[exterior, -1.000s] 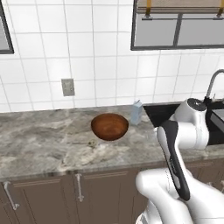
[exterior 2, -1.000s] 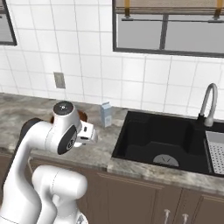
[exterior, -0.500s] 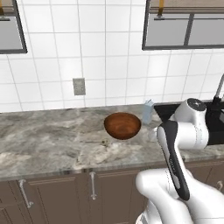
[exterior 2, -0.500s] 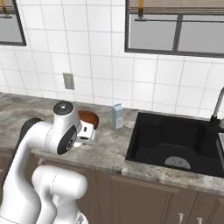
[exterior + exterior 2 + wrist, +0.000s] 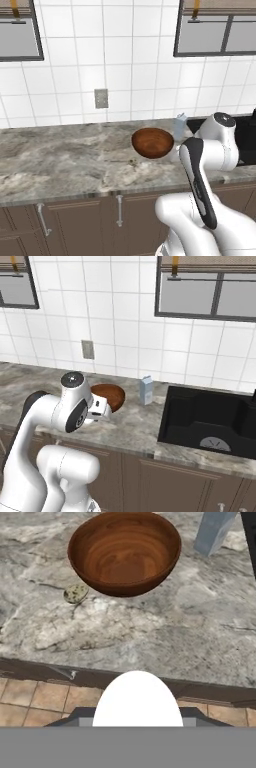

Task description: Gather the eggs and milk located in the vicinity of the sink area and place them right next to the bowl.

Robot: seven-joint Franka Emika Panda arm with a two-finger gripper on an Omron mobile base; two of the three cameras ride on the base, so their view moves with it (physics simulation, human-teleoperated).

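The marble counter runs under the tiled wall, and the sink area is recessed into it at its right end, seen in the right base view as a black basin. The bowl stands on the counter well left of the basin; since it is the target of the task, things are meant to be collected beside it. The milk stands upright on the counter between bowl and basin, near the bowl but apart from it, so it may be judged as either already set down there or not yet close enough. A small speckled egg lies on the marble just beside the bowl's base, seemingly touching or nearly touching it, which is judged to be a delivered item. A smooth white egg is seen at the bottom of the hand view, between the fingers and in front of the counter edge; it is held out there presumably because it is being carried toward the bowl. The gripper is held at the front edge of the counter, just short of the bowl. Its jaws are wide apart, about an egg's width, and are judged to be clamped on the white egg, though the finger tips themselves are hidden behind it.
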